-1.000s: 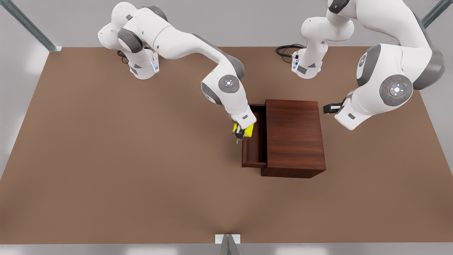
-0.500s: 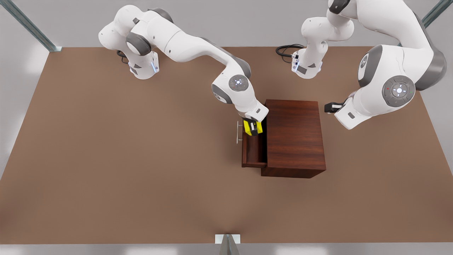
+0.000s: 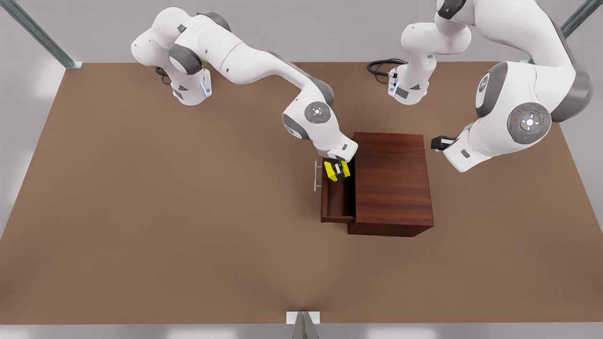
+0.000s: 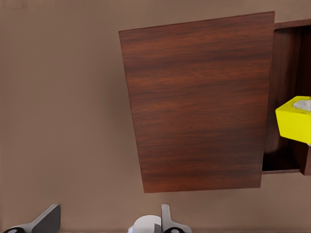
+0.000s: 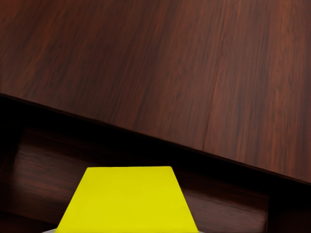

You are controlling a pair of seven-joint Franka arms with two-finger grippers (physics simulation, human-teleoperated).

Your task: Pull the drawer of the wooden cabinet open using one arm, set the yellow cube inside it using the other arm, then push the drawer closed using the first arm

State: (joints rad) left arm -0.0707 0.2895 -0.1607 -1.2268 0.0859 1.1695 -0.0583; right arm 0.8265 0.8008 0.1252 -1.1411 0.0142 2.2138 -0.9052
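The wooden cabinet [image 3: 393, 181] [image 4: 194, 102] [image 5: 146, 58] stands mid-table. Its drawer [image 3: 337, 202] [image 4: 284, 73] [image 5: 43, 170] is pulled out toward the front view's left, with the silver handle [image 3: 314, 176] on its front panel. My right gripper [image 3: 337, 170] is shut on the yellow cube [image 3: 330, 174] [image 4: 294, 119] [image 5: 129, 204] and holds it just above the drawer's far end, close to the cabinet's front. My left gripper [image 3: 437, 142] [image 4: 104, 221] waits open behind the cabinet on the front view's right, holding nothing.
The brown table [image 3: 165, 212] stretches wide on the front view's left and near side. Both arm bases [image 3: 191, 89] [image 3: 409, 87] and a black cable [image 3: 381, 66] sit along the far edge.
The right gripper carried the cube from over the drawer's front panel toward the cabinet, and now holds it above the drawer's inside. It barely moved in the last half second. The left arm shifted slightly.
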